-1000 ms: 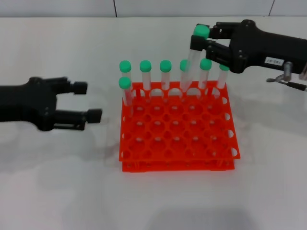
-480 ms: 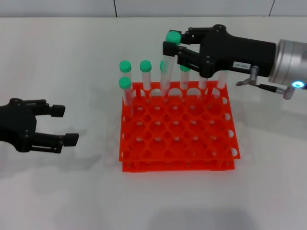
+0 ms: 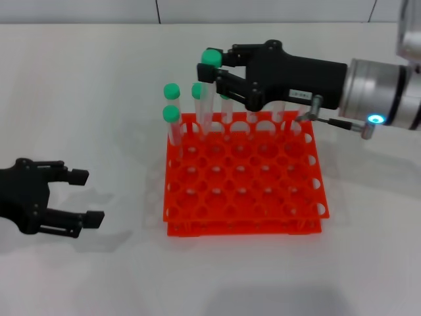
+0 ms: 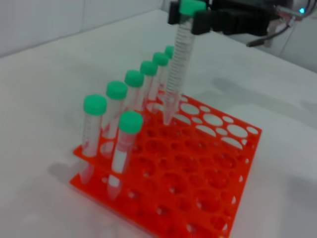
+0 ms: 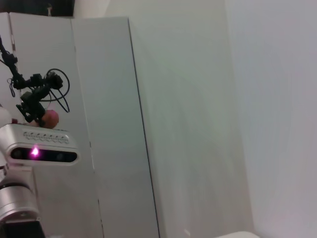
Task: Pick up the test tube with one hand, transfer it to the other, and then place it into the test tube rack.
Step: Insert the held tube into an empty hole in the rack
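White worktop (image 3: 99, 79) runs under everything, with the orange-red test tube rack (image 3: 243, 187) near its middle and seven green-capped tubes (image 4: 117, 101) standing along the far row and one spot in the next. The right gripper (image 3: 217, 69) has its fingers clamped on the test tube (image 4: 177, 69) just below the green cap, holding it upright with a slight tilt — its pointed tip hangs just above the rack's second row, near the standing tubes. The left gripper (image 3: 82, 196) sits low over the worktop well to the rack's left, fingers apart and holding nothing. My guess is that insertion is the step in hand, and the risk lies in that lean: a tilted tip could catch a hole's rim, or slip through the top tier and miss the lower one, or the cap could knock a neighbour — and the rack might shift under the push.
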